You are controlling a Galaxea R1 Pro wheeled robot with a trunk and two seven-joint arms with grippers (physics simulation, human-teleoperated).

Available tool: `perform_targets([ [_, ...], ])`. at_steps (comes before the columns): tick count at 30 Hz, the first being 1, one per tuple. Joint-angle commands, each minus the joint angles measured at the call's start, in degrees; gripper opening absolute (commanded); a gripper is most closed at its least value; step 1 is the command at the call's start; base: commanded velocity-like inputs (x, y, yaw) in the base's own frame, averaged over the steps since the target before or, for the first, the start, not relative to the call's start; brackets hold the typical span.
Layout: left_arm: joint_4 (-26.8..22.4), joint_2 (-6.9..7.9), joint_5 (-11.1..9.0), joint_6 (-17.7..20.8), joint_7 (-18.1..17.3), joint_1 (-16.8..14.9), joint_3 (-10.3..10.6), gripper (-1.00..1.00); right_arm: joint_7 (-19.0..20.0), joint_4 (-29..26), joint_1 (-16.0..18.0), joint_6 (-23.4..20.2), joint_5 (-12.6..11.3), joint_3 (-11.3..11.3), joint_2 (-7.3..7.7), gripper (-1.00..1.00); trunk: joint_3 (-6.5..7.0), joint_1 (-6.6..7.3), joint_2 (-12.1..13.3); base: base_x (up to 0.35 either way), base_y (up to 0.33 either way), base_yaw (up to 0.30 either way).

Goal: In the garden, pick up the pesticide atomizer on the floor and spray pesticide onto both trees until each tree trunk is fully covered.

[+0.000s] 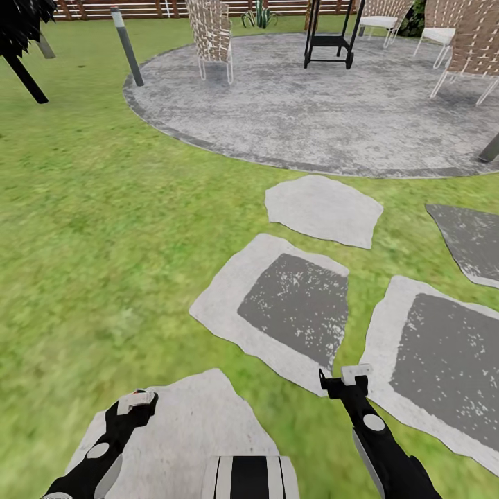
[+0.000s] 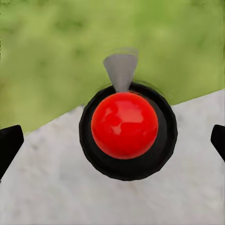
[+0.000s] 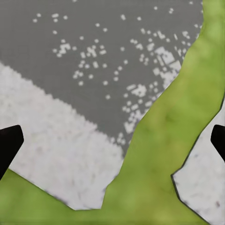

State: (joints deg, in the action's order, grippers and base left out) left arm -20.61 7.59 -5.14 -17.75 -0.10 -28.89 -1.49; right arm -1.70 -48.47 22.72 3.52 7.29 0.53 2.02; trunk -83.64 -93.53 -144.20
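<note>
Atomizer not yet picked up

The atomizer (image 2: 124, 129) stands on a near-left paving stone (image 1: 173, 430), directly under my spread, empty left tool (image 1: 136, 402). My right tool (image 1: 344, 378) hangs released too. Grasping and spraying both trees remain.

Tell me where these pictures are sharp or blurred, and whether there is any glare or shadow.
Head view: the near grass is smeared, the stepping stones crisp, with no cast shadows. Left wrist view: the red ball carries soft glare patches; the grey cone behind it looks blurred. Right wrist view: stone speckles are sharp, lighting flat.
</note>
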Motion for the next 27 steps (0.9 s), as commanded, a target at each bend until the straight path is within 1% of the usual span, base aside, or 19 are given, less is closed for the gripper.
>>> perform_targets([
  [1, -0.05, 0.01, -0.01, 0.0, 0.0, 0.0, 0.0, 1.0, 0.01, 0.01, 0.01, 0.0, 0.0, 0.0, 0.0, 1.0, 0.0, 0.0, 0.0, 0.0, 0.0, 0.0],
  [14, 0.21, -0.07, -0.04, 0.0, -0.01, 0.02, 0.06, 1.0, -0.01, 0.04, -0.02, 0.0, 0.0, 0.0, 0.02, 1.0, 0.01, 0.0, 0.0, 0.024, 0.0, 0.0],
  [20, 0.3, -0.07, -0.07, 0.0, -0.03, 0.0, 0.04, 1.0, 0.0, 0.04, -0.02, 0.01, 0.0, 0.0, 0.07, 1.0, 0.32, 0.0, 0.0, 0.0, 0.0, 0.0],
  [27, 0.36, -0.13, 0.11, 0.0, -0.06, -0.03, 0.04, 1.0, -0.02, 0.04, -0.03, 0.0, 0.0, 0.0, 0.05, 1.0, 0.37, 0.0, 0.0, 0.0, 0.0, 0.0],
])
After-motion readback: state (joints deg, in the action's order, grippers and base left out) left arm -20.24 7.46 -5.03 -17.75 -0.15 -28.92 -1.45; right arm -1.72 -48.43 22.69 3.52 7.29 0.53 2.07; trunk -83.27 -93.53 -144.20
